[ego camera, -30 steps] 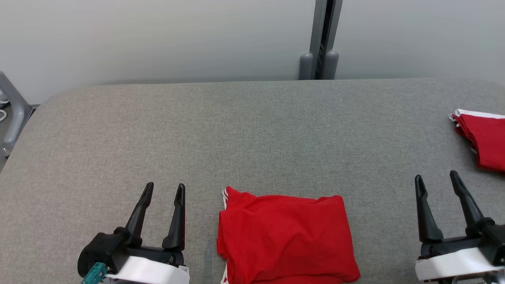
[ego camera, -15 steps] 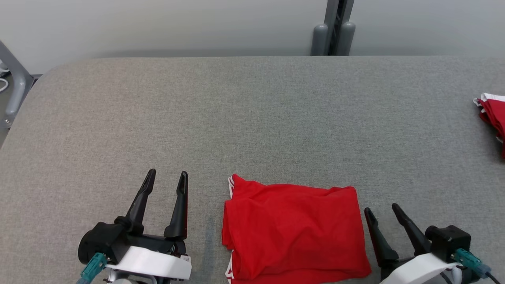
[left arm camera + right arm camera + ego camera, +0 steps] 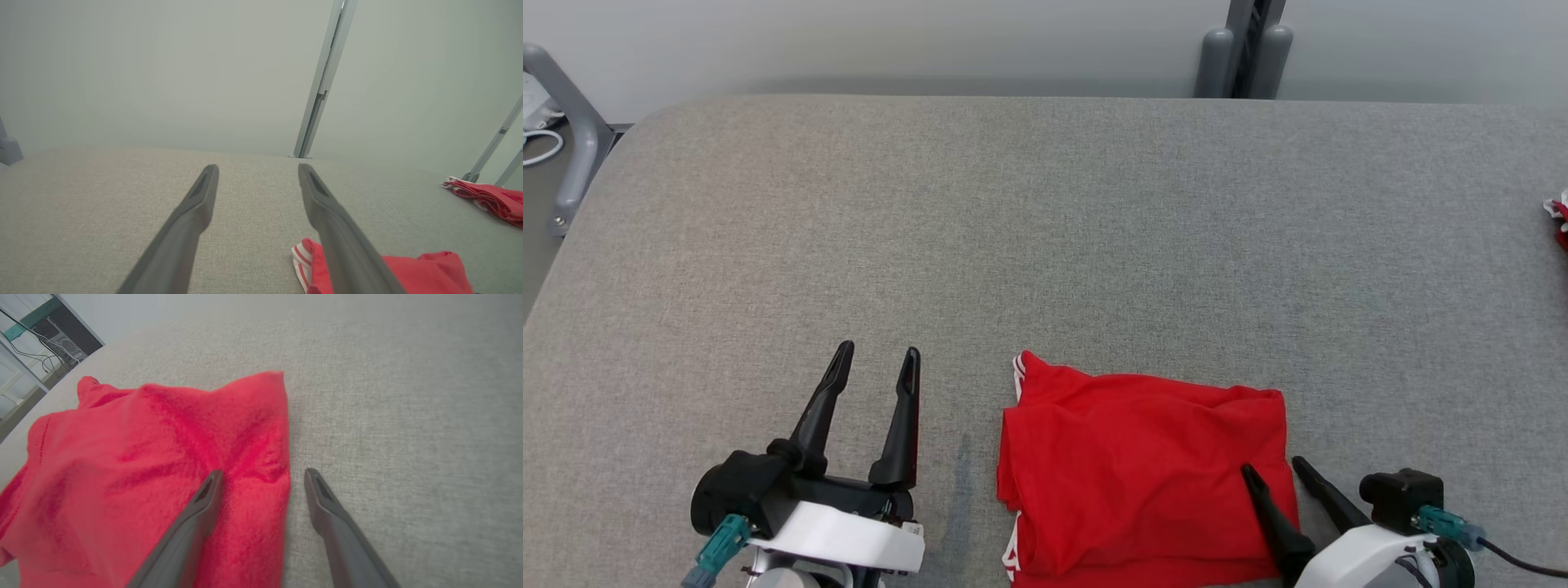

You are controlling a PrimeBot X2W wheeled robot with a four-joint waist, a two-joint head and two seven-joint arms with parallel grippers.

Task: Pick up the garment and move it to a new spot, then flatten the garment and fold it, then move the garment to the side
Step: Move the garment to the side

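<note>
Right gripper (image 3: 1272, 464) was the nearer one, jaws spread and holding nothing. It straddled the garment's (image 3: 1143, 465) right edge, one finger over red cloth, the other over bare table (image 3: 1045, 204). The garment lay folded at the table's near edge, a soft, rumpled rectangle that seemed longer left to right, with white stripes at its left hem. Left gripper (image 3: 880, 349) sat spread and empty beside that left hem, apart from it. Thin knit on coarse grey weave, likely to bunch when pinched.
</note>
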